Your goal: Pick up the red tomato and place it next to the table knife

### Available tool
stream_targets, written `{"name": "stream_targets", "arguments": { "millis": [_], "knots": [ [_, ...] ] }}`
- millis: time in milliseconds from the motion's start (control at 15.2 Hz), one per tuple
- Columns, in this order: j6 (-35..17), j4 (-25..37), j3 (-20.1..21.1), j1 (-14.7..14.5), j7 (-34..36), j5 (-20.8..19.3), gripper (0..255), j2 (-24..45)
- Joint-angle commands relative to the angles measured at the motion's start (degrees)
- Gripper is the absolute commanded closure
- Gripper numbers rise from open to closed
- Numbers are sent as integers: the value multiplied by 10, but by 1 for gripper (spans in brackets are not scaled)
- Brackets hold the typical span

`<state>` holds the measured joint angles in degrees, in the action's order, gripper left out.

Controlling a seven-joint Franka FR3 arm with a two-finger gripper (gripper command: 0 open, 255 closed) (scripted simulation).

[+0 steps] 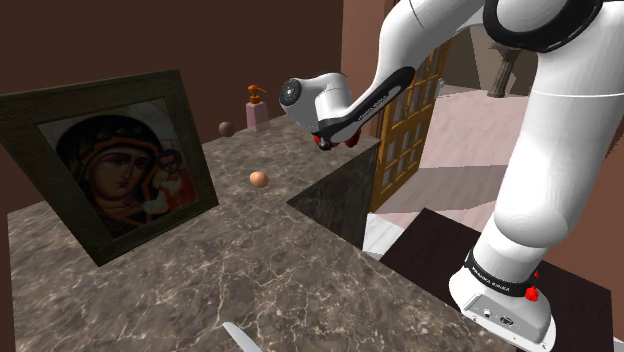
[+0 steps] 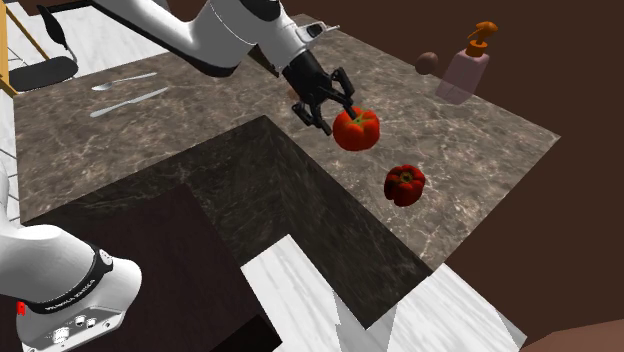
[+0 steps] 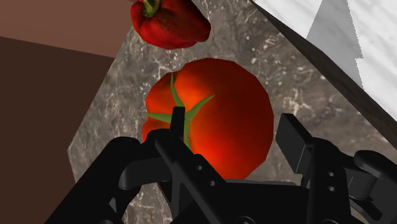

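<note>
one claw (image 2: 335,108) and one tomato (image 2: 358,130): the black fingers are open around the round, glossy red tomato with its green star stem, still on the counter (image 2: 470,140). one lumpy red pepper (image 2: 405,184) lies near, just past the claw. one knife (image 2: 128,102) and one fork (image 2: 125,81), pale and flat, lie well behind it. one pink pump bottle (image 2: 466,68) and one small brown ball (image 2: 427,62) stand off to its side. the counter is dark veined marble. the walls are brown.
</note>
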<state>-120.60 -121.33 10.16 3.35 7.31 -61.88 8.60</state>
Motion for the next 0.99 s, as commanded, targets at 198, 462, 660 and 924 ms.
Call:
{"name": "stream_targets", "arguments": {
  "millis": [198,462,660,924],
  "knots": [
    [15,9,3,0,-32,21,255,-23],
    [28,17,4,0,-56,35,255,-39],
    [38,25,5,0,-74,46,255,-50],
    [50,35,6,0,-94,57,255,-62]
  ]
}}
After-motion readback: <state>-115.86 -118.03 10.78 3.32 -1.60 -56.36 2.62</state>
